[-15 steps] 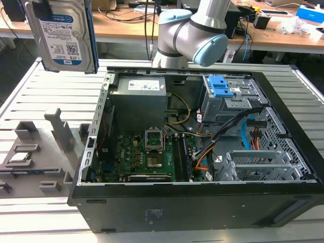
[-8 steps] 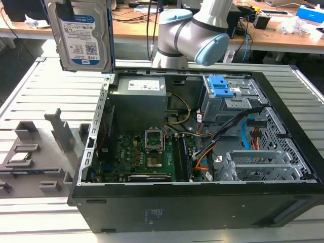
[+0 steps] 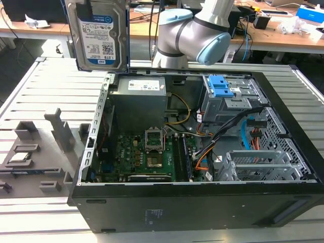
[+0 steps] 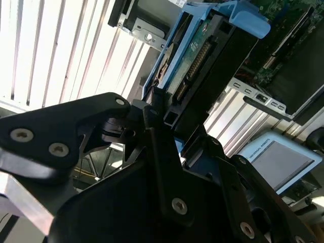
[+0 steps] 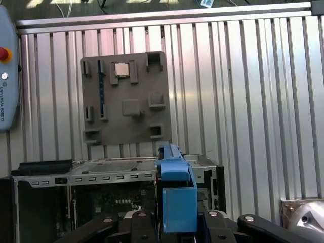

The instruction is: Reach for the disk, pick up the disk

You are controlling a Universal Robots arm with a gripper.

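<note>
Silver disk (image 3: 99, 35), white-and-blue label, blue frame; black computer case (image 3: 202, 207); grey parts tray (image 3: 45, 157); ribbed silver table (image 3: 55, 86).

An open case (image 3: 192, 202) lay on its side on a slatted table (image 3: 40, 86). Inside it sat a grey power supply (image 3: 139, 104), a green motherboard (image 3: 134, 157) and blue latches (image 3: 221, 87). A grey tray (image 3: 45, 152) lay beside the case, toward the exterior view's left.

the blue-framed silver disk (image 3: 98, 35), clamped in the black gripper (image 4: 172, 121), hangs in open air, touching nothing else. below, the open black computer case (image 3: 177, 202) is crowded by a grey power supply box (image 3: 139, 109), a blue-latched drive cage (image 3: 225, 91) and orange and black cables (image 3: 228, 139); there is room above the green motherboard (image 3: 147, 157). a grey fixture plate with upright blocks (image 3: 55, 136) takes up part of the slatted aluminium table (image 3: 45, 86).
</note>
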